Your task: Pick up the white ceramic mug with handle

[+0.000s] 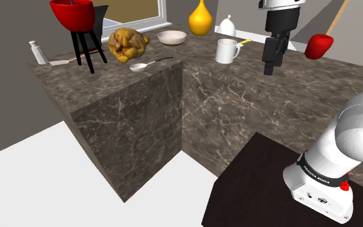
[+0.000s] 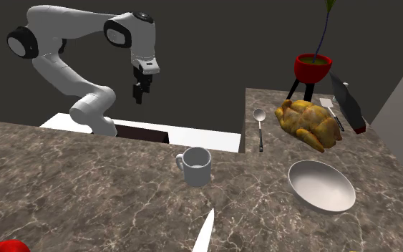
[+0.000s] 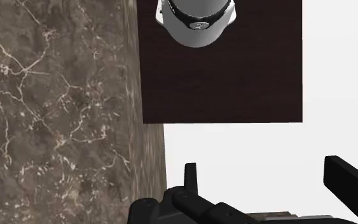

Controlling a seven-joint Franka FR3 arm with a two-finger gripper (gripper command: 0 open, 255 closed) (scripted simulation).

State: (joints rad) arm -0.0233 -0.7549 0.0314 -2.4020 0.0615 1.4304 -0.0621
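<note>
The dark marble desk [image 1: 238, 97] carries the white mug [image 1: 227, 50], untouched. The end effector [image 1: 269, 68] hangs well apart, fingers spread, empty; I judge that approach and grasp are not yet done.

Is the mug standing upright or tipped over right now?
Upright: the mug stands on its base on the counter, open mouth facing up, handle out to the side.
</note>
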